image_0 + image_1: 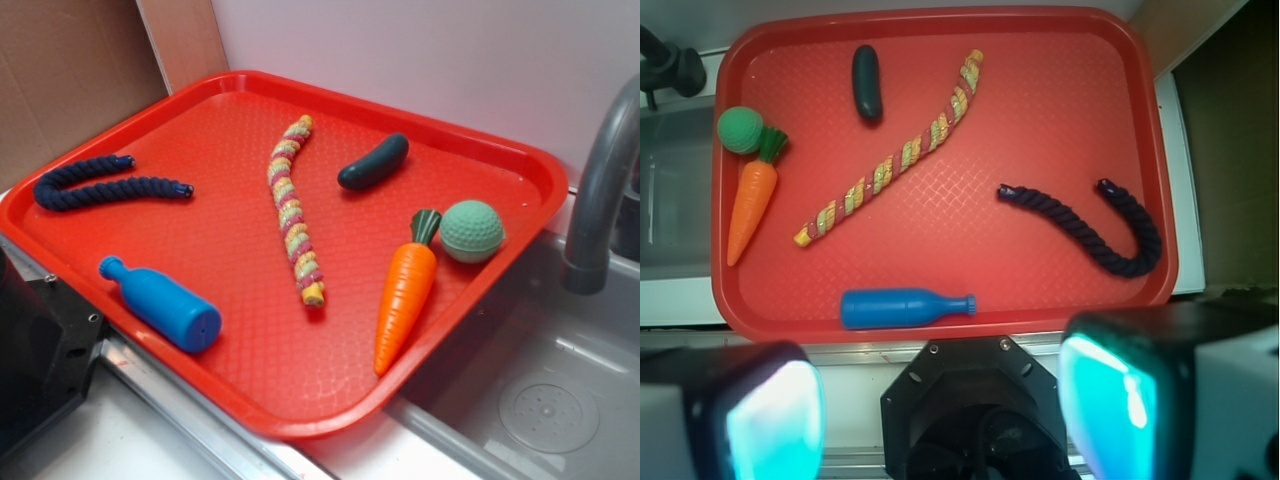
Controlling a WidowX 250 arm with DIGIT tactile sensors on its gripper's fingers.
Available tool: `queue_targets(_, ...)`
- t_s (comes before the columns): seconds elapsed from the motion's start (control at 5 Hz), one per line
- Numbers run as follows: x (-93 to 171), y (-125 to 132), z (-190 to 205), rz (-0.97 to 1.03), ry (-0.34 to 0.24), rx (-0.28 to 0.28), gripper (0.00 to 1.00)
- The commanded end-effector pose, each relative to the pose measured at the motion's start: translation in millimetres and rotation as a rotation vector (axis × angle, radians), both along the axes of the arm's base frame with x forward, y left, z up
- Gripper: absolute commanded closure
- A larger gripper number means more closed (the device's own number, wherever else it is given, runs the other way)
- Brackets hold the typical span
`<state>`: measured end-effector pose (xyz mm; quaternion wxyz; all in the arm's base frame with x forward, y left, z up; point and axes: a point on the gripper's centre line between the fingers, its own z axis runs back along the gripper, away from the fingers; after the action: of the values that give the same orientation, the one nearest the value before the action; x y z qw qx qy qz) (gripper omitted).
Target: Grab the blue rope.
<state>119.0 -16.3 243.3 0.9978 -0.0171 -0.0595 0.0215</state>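
Observation:
The blue rope (pixel 100 185) is a dark navy twisted cord bent in a U, lying at the left end of the red tray (pixel 250 385). In the wrist view it (pixel 1110 235) lies at the tray's right side. My gripper (pixel 945 410) is open and empty, high above the robot base and off the tray's near edge, well clear of the rope. Its two fingers show at the bottom corners of the wrist view with teal pads (pixel 775 420). The gripper itself does not show in the exterior view.
On the tray (pixel 1160 150) lie a bright blue plastic bottle (pixel 160 303), a pink-yellow braided rope (pixel 294 208), a dark green cucumber (pixel 372 162), an orange carrot (pixel 405 292) and a green ball (pixel 472 231). A grey faucet (pixel 600 190) and sink basin (pixel 540 400) are at the right. The black robot base (pixel 40 350) is at the lower left.

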Motion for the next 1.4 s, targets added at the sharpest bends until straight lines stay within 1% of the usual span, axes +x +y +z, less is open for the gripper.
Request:
queue_targets(0.0, 0, 0, 0, 0.0, 0.0, 0.0, 0.0)
queue_targets(0.2, 34, 27, -40, -0.253, -0.084, -0.077, 0.0)
queue_targets(0.4, 65, 49, -87, -0.508, -0.042, 0.028, 0.0)
queue_targets(0.6, 82, 71, -126, -0.761, 0.022, 0.066, 0.0)
queue_targets(0.8, 79, 81, -151, -0.922, -0.025, 0.1, 0.0)
queue_targets(1.0, 72, 82, -160, -0.94, -0.004, 0.142, 0.0)
queue_targets(1.2, 64, 88, -171, -0.943, -0.021, 0.157, 0.0)
